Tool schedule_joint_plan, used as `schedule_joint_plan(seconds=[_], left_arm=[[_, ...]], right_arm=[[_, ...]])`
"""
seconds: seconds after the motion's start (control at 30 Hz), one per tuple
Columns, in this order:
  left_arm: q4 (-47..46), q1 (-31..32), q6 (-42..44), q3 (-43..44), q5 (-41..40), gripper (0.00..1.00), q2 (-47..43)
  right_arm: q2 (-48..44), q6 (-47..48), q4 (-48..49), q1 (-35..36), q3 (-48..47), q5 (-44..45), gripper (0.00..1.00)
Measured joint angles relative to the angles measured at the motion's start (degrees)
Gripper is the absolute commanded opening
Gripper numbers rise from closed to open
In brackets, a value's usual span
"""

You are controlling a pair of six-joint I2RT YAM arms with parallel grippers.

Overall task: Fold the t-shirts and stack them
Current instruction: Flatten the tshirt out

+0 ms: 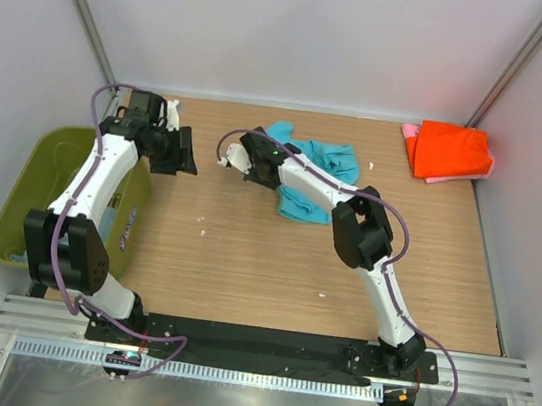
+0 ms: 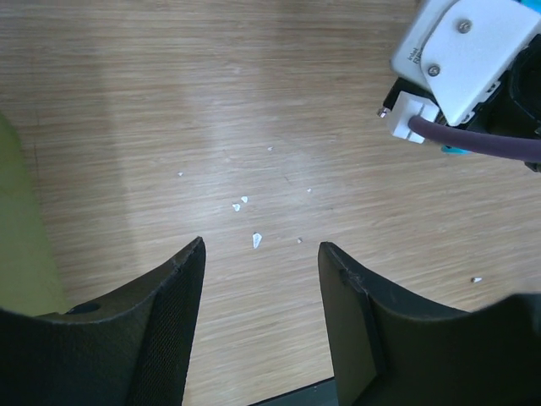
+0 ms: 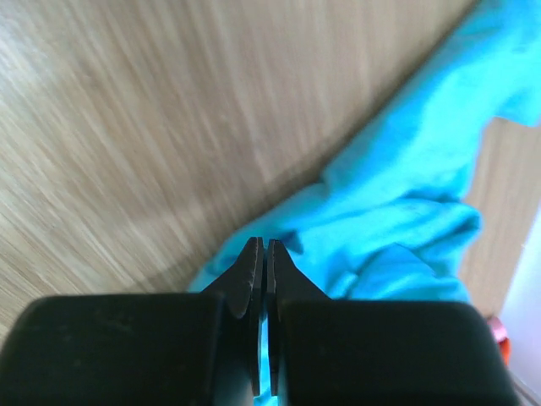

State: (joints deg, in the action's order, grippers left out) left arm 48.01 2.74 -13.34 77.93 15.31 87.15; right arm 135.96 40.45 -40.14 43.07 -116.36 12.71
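Observation:
A bright turquoise t-shirt [image 1: 319, 159] lies crumpled at the back middle of the table, partly under my right arm. My right gripper [image 1: 258, 173] sits at the shirt's left edge. In the right wrist view its jaws [image 3: 265, 245] are pressed together, with a strip of the turquoise cloth [image 3: 406, 169] between them. An orange-red t-shirt [image 1: 450, 149] lies folded in the far right corner on top of a pink t-shirt [image 1: 410, 132]. My left gripper [image 1: 185, 156] hangs open over bare wood at the left, [image 2: 262, 245] holding nothing.
The olive-green bin [image 1: 26, 189] stands on the table's left end, and its rim [image 2: 17, 228] shows in the left wrist view. Small white scraps [image 2: 255, 240] dot the wood. Walls close in the back and both sides.

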Motion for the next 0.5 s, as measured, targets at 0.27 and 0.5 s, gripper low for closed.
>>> schedule_joint_plan(seconds=[0.27, 0.5], left_arm=[[-1.09, 0.68, 0.17, 0.63, 3.89, 0.56, 4.2], [-1.68, 7.65, 1.11, 6.38, 5.35, 0.57, 12.85]], right_arm=[[-9.27, 4.72, 3.5, -0.63, 0.0, 7.08, 0.01], [-20.0, 8.0, 9.29, -5.27, -0.04, 13.11, 0.01]])
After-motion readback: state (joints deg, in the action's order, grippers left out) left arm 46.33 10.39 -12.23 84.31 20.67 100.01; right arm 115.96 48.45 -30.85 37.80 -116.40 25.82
